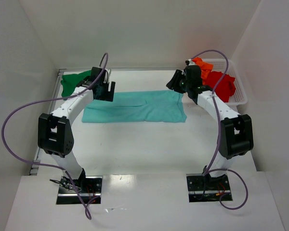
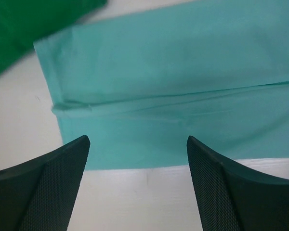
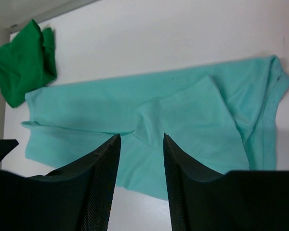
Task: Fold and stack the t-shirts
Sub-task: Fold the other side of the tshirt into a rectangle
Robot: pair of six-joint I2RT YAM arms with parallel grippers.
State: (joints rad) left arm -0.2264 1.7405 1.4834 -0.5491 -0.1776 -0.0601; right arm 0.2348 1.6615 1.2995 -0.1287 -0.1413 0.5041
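Over the teal shirt's [image 1: 135, 108] ends, left end effector [image 2: 137, 139] gapes wide, right end effector [image 3: 141, 136] narrower, empty.

Your top view looks down from above and behind the arm bases over the whole desk [image 1: 144, 144]. Wrist cameras sit close behind the left pincer [image 2: 137, 139] and right pincer [image 3: 141, 136]; all views share the teal shirt [image 1: 135, 108] and green shirt [image 1: 72, 82].

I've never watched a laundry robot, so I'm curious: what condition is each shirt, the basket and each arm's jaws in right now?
light teal shirt: lying flat, folded lengthwise.
dark green shirt: bunched up.
orange shirt: crumpled in the basket.
red shirt: crumpled in the basket.
white basket: holding two shirts.
left gripper: jaws open, empty.
right gripper: jaws open, empty.
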